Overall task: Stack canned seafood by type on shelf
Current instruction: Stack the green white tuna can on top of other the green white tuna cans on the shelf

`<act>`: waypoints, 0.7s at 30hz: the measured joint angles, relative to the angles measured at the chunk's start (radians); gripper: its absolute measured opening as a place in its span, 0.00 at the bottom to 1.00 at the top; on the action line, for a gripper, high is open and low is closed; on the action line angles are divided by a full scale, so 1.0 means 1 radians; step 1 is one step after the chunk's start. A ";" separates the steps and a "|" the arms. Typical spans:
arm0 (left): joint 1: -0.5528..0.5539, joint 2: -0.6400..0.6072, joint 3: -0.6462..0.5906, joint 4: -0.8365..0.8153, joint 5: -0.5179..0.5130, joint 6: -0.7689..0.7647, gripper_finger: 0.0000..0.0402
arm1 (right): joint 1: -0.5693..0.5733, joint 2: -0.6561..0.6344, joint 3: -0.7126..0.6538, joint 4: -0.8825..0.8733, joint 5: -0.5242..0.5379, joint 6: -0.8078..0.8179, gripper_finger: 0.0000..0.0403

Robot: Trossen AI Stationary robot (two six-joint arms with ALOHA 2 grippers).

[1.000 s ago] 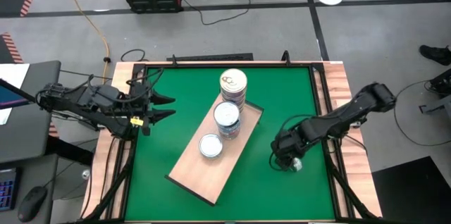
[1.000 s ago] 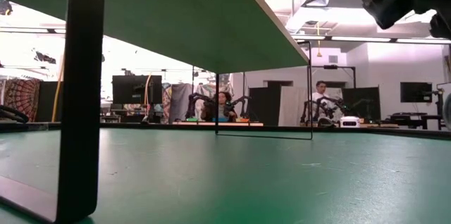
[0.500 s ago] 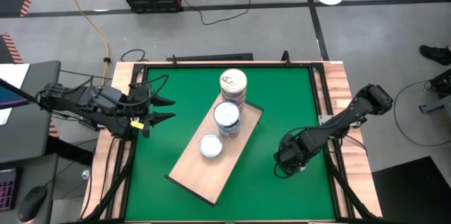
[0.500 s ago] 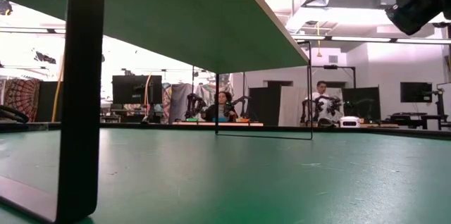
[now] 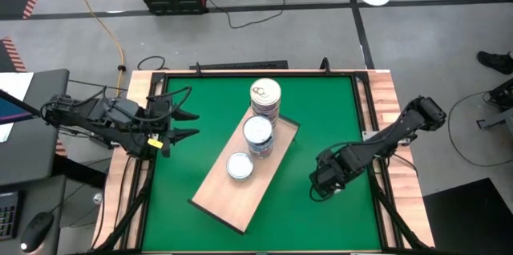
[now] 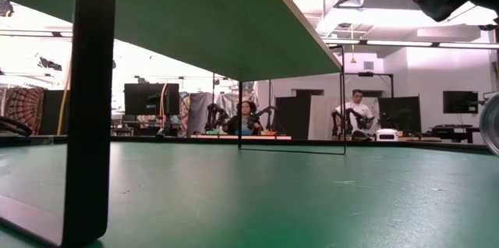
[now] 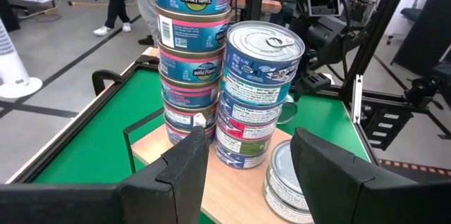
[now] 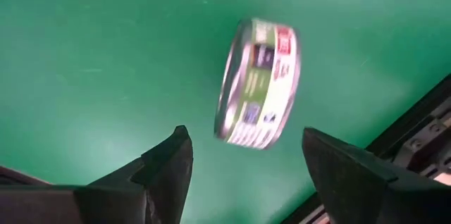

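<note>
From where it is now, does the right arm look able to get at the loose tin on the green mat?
Probably yes. The right tool is open, its fingers either side of the loose tin, which lies apart from them on the bare green mat with nothing between. The tin seems to be on edge, so it may roll.

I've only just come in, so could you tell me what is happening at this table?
The robot is sorting small round metal seafood tins into stacks on the light tan wooden shelf board. The right gripper, fingers open, is over one loose tin on the green table. The left gripper waits open at the table's left edge.
</note>
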 joint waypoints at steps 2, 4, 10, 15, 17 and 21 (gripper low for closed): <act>0.000 0.000 0.000 0.000 0.006 0.000 0.48 | 0.008 0.000 0.000 -0.001 -0.003 0.001 0.72; 0.000 0.000 0.000 0.000 0.012 -0.001 0.48 | 0.013 0.000 0.000 0.000 0.001 0.013 0.72; 0.000 0.000 0.000 0.000 0.026 -0.003 0.48 | 0.009 -0.002 -0.063 0.045 0.028 0.016 0.72; 0.000 -0.001 0.000 0.000 0.027 -0.003 0.48 | 0.007 -0.002 -0.149 0.188 0.022 0.036 0.72; 0.000 -0.001 0.000 0.000 0.031 -0.005 0.48 | 0.005 -0.002 -0.174 0.196 0.021 0.048 0.72; 0.000 -0.001 0.000 0.000 0.034 -0.003 0.48 | 0.008 -0.002 -0.188 0.208 0.031 0.013 0.69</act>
